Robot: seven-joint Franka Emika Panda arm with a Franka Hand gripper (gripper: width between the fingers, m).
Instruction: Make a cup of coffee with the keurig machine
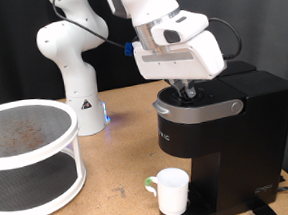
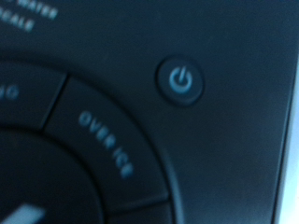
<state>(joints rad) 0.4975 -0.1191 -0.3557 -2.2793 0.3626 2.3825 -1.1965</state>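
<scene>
In the exterior view, nearest the camera, the cup [image 1: 172, 192] stands upright on the round drip tray at the foot of the keurig machine [image 1: 222, 141], under its spout. Above it, the gripper [image 1: 188, 88] is down on the machine's lid, at the round button panel [image 1: 197, 104]. The claw is closed, its fingers showing together below the hand's white body. The wrist view sits very close to the panel: a lit blue power button [image 2: 181, 81] and a segment marked "OVER ICE" [image 2: 105, 143]. The step in hand looks like pressing a button; doing it well likely means a short, straight push centred on the chosen key, without straying onto neighbours. Farther off stands a white two-tier stand [image 1: 32, 156].
</scene>
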